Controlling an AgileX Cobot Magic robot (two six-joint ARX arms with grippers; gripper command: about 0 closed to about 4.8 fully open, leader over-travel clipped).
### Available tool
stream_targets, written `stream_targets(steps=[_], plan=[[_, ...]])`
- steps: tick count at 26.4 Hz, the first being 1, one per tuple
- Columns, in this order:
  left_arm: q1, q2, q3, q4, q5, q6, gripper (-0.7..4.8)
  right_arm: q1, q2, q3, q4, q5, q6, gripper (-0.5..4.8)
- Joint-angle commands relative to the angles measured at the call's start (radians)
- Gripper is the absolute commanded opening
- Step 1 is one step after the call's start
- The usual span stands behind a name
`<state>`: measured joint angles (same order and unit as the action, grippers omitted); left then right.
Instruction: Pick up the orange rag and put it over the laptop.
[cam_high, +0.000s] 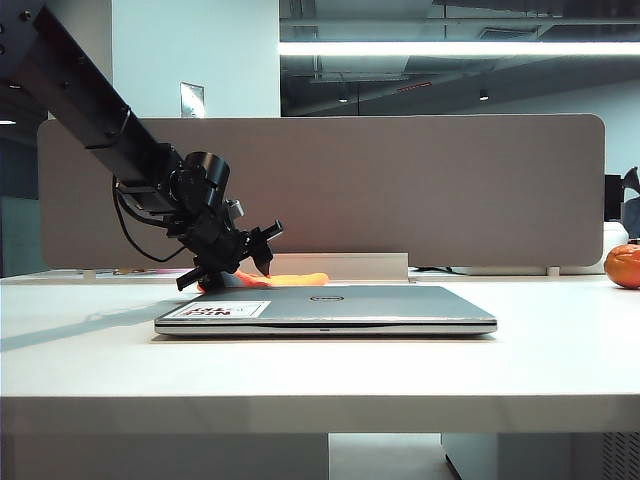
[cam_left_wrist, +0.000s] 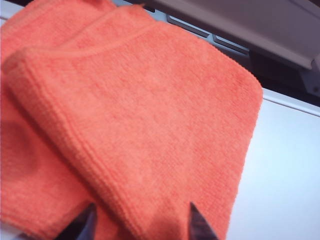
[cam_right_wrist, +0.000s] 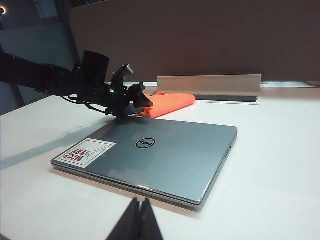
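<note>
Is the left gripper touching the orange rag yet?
Cannot tell. In the left wrist view the left gripper is open, its fingers straddling the folded orange rag, but no view plainly shows contact or a gap.

White table (cam_high: 320, 375), beige partition (cam_high: 420, 190), ceiling striplight (cam_high: 460, 48)

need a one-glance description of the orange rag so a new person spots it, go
Start at the closed silver laptop in the middle of the white table. Just behind its far edge, before the grey divider panel, lies the orange rag, folded flat, with the left claw open over it. It is soft terry cloth, unlike the round glossy orange thing at the table's right edge.
</note>
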<state>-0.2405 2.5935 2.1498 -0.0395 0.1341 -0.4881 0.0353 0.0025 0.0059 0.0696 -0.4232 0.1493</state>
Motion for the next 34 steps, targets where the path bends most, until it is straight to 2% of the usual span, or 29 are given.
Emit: stream_targets(steps=[1,5,9,10,11,16,23,31,34], plan=[[-0.002,0.003,0.005,0.038,0.000,-0.003,2.04,0.001,-0.002,-0.003,0.016,-0.002,0.004,-0.05],[-0.002,0.003,0.005,0.049,0.001,-0.003,1.04,0.000,-0.002,-0.003,0.015,-0.002,0.004,-0.05],[-0.002,0.007,0.005,0.051,0.000,-0.002,0.64,0.001,-0.002,-0.003,0.015,-0.002,0.004,-0.05],[-0.001,0.007,0.005,0.050,0.000,-0.002,0.12,0.001,-0.002,-0.003,0.015,-0.002,0.004,-0.05],[-0.001,0.007,0.005,0.050,0.000,-0.002,-0.07,0.001,-0.002,-0.003,0.015,-0.002,0.004,-0.05],[-0.001,0.006,0.005,0.065,0.003,-0.001,-0.06,0.001,-0.002,-0.003,0.015,-0.002,0.004,-0.05],[-0.001,-0.025,0.006,0.102,0.072,0.002,-0.06,0.000,-0.002,-0.003,0.015,-0.002,0.004,-0.05],[-0.001,-0.176,0.006,0.101,0.149,0.002,-0.06,0.000,-0.002,-0.003,0.013,-0.002,0.004,-0.05],[-0.003,-0.253,0.006,0.100,0.220,0.002,-0.06,0.000,-0.002,-0.003,0.010,-0.002,0.004,-0.05]])
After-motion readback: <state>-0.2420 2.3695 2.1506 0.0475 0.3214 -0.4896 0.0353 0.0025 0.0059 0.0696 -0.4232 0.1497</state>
